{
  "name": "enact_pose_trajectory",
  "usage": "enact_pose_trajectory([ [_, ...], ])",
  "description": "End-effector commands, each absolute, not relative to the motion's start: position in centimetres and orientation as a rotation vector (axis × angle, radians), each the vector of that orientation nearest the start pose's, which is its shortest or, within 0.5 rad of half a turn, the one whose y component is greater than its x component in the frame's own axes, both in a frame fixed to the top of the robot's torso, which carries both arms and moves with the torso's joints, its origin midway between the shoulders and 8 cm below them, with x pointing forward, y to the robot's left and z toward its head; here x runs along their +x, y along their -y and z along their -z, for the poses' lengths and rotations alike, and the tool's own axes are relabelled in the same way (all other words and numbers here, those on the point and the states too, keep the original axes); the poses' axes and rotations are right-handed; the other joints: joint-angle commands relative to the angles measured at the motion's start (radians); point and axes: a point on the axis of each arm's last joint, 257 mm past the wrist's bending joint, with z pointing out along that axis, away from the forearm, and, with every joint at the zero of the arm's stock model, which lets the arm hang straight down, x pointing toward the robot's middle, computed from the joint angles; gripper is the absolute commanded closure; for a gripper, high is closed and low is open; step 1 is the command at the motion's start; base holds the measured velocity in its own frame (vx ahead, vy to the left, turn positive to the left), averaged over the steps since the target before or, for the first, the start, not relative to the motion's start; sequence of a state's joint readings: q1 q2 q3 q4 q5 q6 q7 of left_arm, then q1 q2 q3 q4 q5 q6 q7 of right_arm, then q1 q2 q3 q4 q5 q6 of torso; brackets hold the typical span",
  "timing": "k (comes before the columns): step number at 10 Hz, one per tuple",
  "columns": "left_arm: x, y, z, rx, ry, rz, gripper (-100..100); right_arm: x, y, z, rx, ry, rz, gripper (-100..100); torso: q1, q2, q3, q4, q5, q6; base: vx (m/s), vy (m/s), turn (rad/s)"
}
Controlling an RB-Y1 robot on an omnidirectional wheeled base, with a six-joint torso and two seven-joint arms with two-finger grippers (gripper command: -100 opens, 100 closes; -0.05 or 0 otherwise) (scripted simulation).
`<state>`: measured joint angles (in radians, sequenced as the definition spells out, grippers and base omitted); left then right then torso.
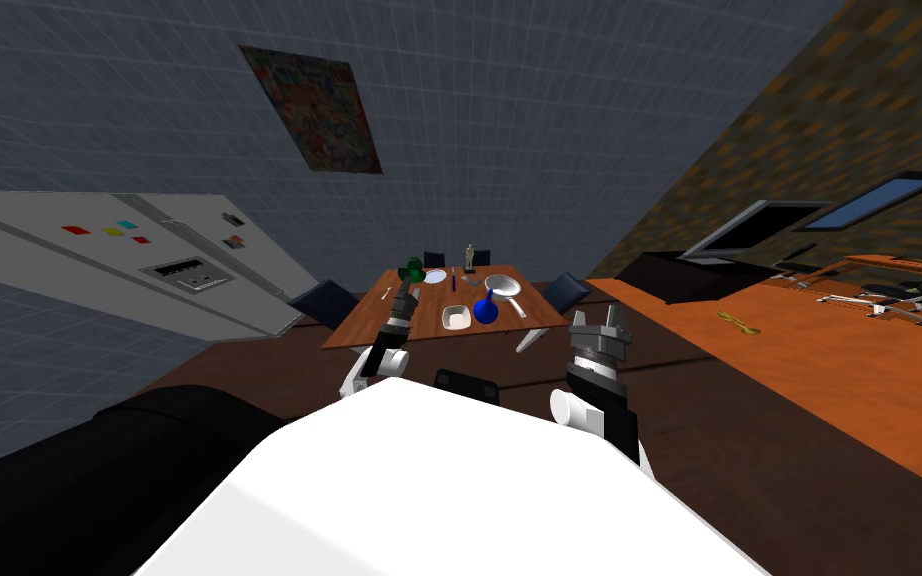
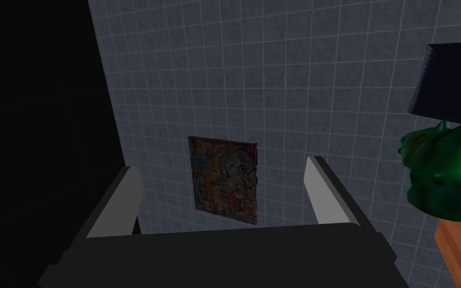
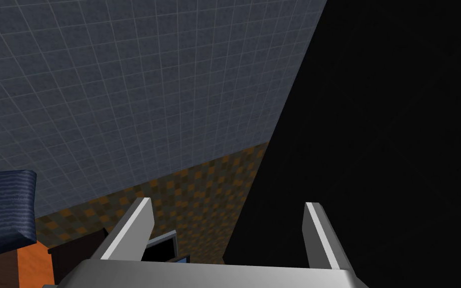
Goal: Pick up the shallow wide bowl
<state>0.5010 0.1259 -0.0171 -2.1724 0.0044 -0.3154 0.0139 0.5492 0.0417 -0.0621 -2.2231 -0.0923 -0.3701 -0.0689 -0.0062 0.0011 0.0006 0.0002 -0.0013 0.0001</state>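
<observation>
The wooden table [image 1: 364, 325] stands ahead. The left gripper [image 2: 222, 167] hangs over its left edge, fingers spread and empty. The right gripper [image 3: 229, 202], equally spread, is off the near right corner. The shallow wide bowl [image 1: 435, 276], white, sits near the far edge, just beside a lumpy green figure [image 1: 412, 268].

Both arms are held up in front of the body. The left arm [image 1: 386, 348] stretches far out forward. The left gripper [image 2: 222, 167] at its end has its two fingers [image 2: 123, 200] wide apart, and it is empty. The right arm [image 1: 601, 390] is tucked in closer to the body. The right gripper [image 3: 228, 205] points up and away, with its fingers spread apart too, and it is empty.
</observation>
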Motion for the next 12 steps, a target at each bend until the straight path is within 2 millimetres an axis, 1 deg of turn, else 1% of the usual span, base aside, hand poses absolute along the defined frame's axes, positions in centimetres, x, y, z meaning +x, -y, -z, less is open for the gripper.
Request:
enact_pose_trajectory([
  [1, 39.6, -28.7, 8.5, -0.871, -0.952, 1.226, -100, 35.9, 32.7, 4.5, 0.955, -0.636, -1.282, 0, 0.000, 0.000, 0.000, 0.000, 0.000, 0.000, -0.019, -0.112, 0.001],
  [4, 40.7, -30.1, 12.2, -0.990, -1.014, 1.195, -100, 35.9, 32.7, 4.5, 0.955, -0.636, -1.282, 0, -0.001, 0.000, 0.000, 0.000, 0.000, 0.000, -0.014, -0.110, 0.001],
  [5, 40.7, -30.1, 12.2, -0.990, -1.014, 1.195, -100, 35.9, 32.7, 4.5, 0.955, -0.636, -1.282, 0, -0.001, 0.000, 0.000, 0.000, 0.000, 0.000, -0.017, -0.075, 0.005],
  [8, 41.5, -31.5, 16.0, -1.115, -1.063, 1.161, -100, 35.9, 32.7, 4.5, 0.955, -0.636, -1.282, 0, 0.001, 0.000, 0.000, 0.000, 0.000, 0.000, -0.010, -0.076, -0.001],
  [9, 41.5, -31.5, 16.2, -1.120, -1.067, 1.158, -100, 35.9, 32.7, 4.5, 0.955, -0.636, -1.282, 0, 0.000, -0.001, 0.000, 0.000, 0.000, 0.000, -0.007, -0.086, 0.003],
  [12, 41.9, -32.8, 20.3, -1.251, -1.115, 1.113, -100, 35.9, 32.7, 4.5, 0.955, -0.636, -1.282, 0, 0.001, -0.001, -0.001, 0.000, 0.000, 0.000, -0.003, -0.089, 0.003],
])
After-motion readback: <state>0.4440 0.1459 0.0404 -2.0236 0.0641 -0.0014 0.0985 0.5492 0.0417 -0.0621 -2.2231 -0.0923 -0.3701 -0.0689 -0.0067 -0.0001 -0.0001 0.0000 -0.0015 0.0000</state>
